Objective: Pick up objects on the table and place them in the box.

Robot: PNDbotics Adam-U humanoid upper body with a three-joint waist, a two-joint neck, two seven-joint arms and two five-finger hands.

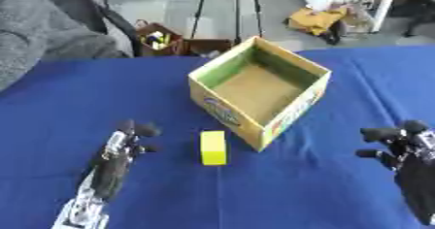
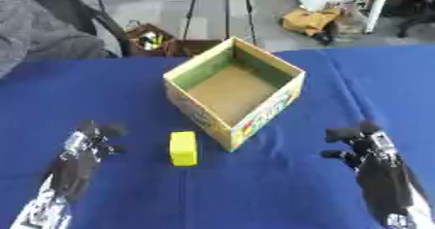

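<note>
A yellow block (image 1: 213, 147) lies flat on the blue tablecloth, just in front of the near-left wall of an open cardboard box (image 1: 260, 88). The box stands mid-table, turned corner-on, and its brown floor shows nothing inside. My left hand (image 1: 127, 140) hovers left of the block, a hand's width away, fingers relaxed and holding nothing. At the lower right my right hand (image 2: 361, 143) hovers well clear of the box, fingers up and empty.
The blue table (image 1: 102, 97) runs to every side of the box. Beyond its far edge stand a tripod (image 1: 229, 9), a small brown crate of items (image 1: 159, 39) and a yellow bundle (image 1: 316, 18) on the floor. A person in grey clothing sits far left.
</note>
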